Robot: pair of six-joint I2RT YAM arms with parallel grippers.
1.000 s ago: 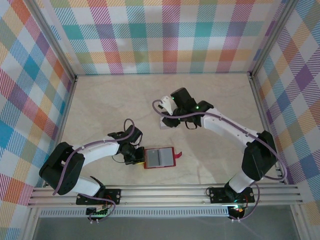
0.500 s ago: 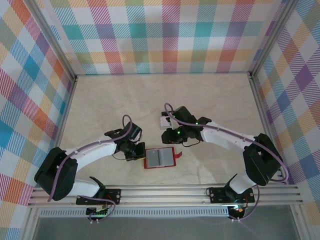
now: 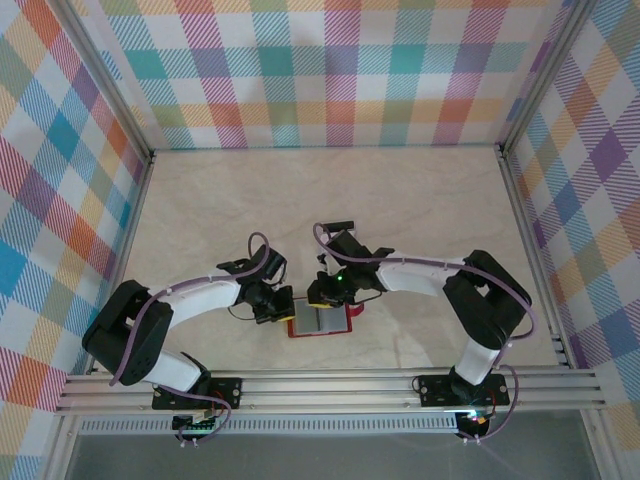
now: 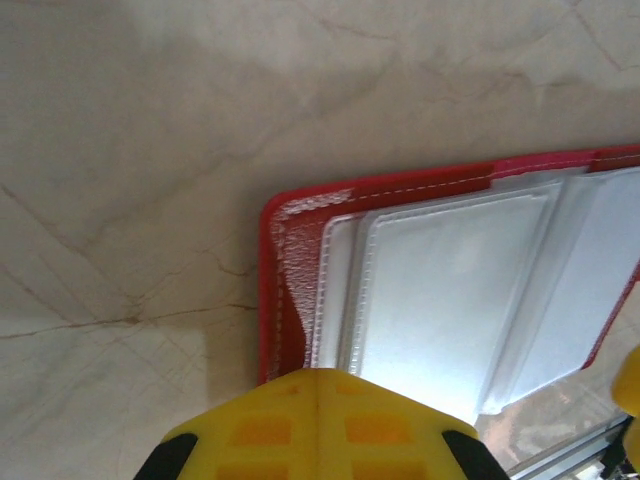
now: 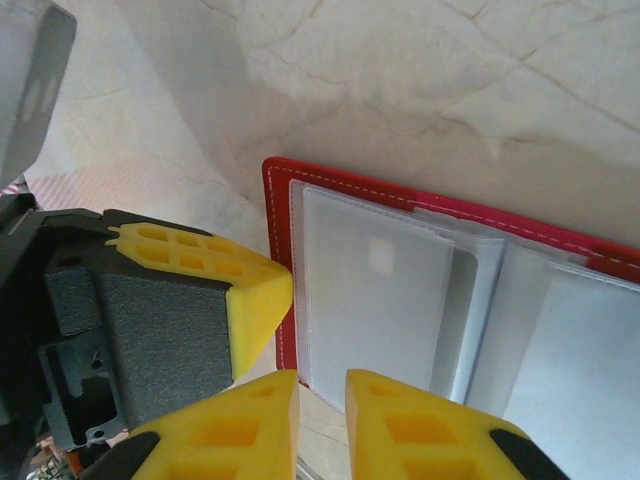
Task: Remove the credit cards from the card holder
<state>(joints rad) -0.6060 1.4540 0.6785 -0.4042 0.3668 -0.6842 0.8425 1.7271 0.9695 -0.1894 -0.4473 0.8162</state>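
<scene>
The red card holder (image 3: 347, 327) lies open on the table, grey-white pockets up, and also shows in the left wrist view (image 4: 285, 215) and the right wrist view (image 5: 281, 205). A pale credit card (image 5: 375, 300) sits inside its left pocket. My left gripper (image 3: 277, 306) is shut, its yellow tips (image 4: 318, 378) resting at the holder's left edge. My right gripper (image 3: 318, 297) hovers over the holder's far-left corner. Its fingertips (image 5: 322, 388) stand a narrow gap apart with nothing between them. Behind the right wrist lies a small pale piece with a dark edge (image 3: 338, 226), perhaps a card.
The holder's snap tab (image 3: 358, 310) sticks out on its right side. The two grippers are close together; the left finger (image 5: 250, 295) shows just beside the right fingertips. The metal rail (image 3: 330, 385) runs along the near edge, and checked walls enclose the table.
My right arm has swung from the back middle down to the holder's far-left corner, and its jaws have narrowed. My left gripper has stayed shut at the holder's left edge.
</scene>
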